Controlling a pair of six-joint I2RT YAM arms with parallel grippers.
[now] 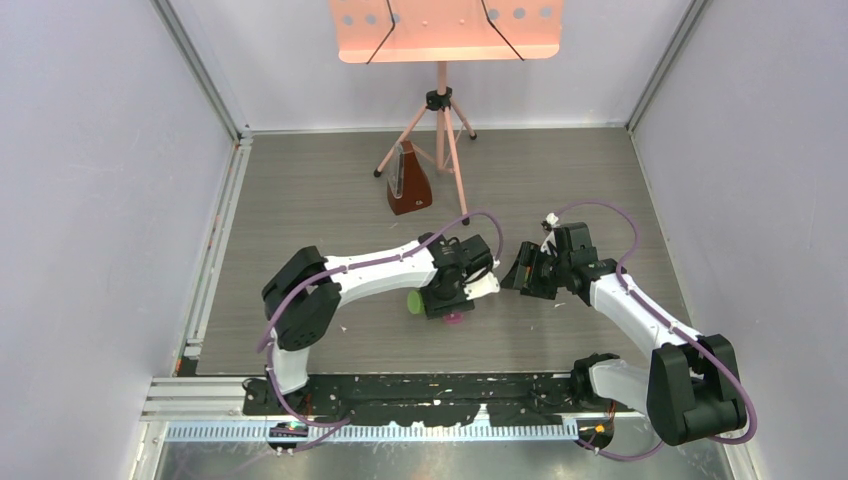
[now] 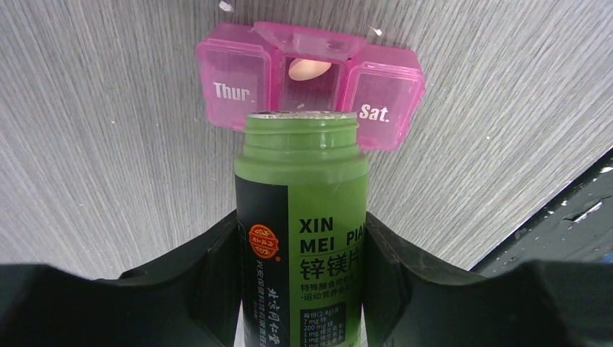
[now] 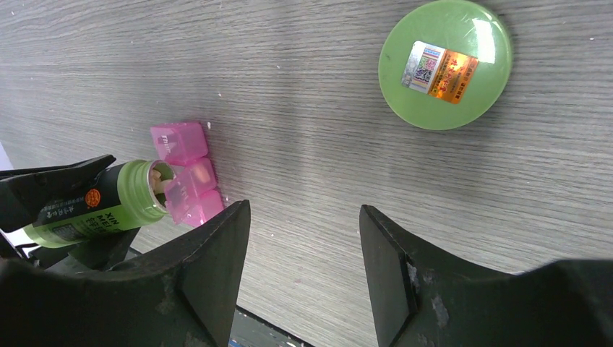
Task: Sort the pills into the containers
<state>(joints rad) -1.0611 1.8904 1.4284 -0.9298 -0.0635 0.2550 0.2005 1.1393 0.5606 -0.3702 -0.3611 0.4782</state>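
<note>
The containers are a pink pill box (image 2: 231, 87) lying on the grey table. Its "Thur." and "Sat." lids are down and its middle lid stands up. One orange-yellow pill (image 2: 309, 69) lies in that middle compartment. My left gripper (image 2: 302, 225) is shut on an uncapped green bottle (image 2: 303, 181), tilted with its mouth right at the open compartment. The right wrist view shows the same bottle (image 3: 108, 202) against the box (image 3: 181, 141). My right gripper (image 3: 303, 210) hovers open to the right of them with nothing between its fingers.
The bottle's green cap (image 3: 445, 63) lies flat on the table beyond my right gripper. A brown metronome (image 1: 409, 180) and a pink music stand's tripod (image 1: 440, 130) stand at the back. The table's near edge runs just in front of the box.
</note>
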